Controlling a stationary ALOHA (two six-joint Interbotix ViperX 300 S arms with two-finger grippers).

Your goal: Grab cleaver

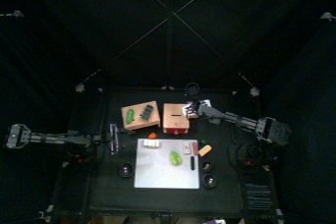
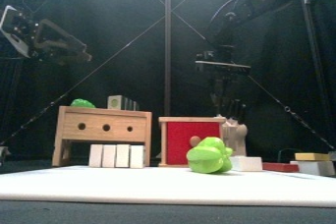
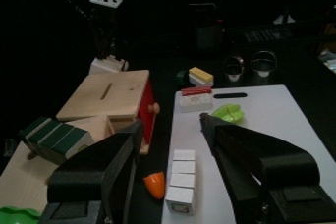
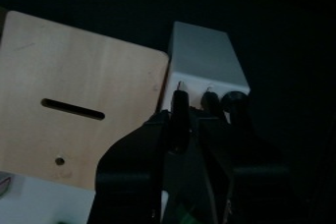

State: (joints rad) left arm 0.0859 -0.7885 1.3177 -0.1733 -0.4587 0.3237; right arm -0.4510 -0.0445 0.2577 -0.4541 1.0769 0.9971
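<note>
The cleaver's dark handle [image 4: 179,98] sticks up out of the knife block [image 4: 205,53] beside two other handles. My right gripper [image 4: 187,116] is down over the block with its jaws shut on that handle. From above, the right gripper [image 1: 195,108] is at the block behind the red box [image 1: 172,121]. In the front view the knife block [image 2: 234,136] stands right of the red box [image 2: 191,140], with the right arm hanging over it. My left gripper [image 3: 171,141] hovers open over the table's left side, holding nothing.
A wooden box [image 2: 102,130] stands left of the red box, with white blocks [image 2: 116,155] in front of it. A green toy [image 2: 207,156] lies on the white cutting board [image 1: 164,174]. Small food pieces [image 3: 199,75] lie near the board's far edge.
</note>
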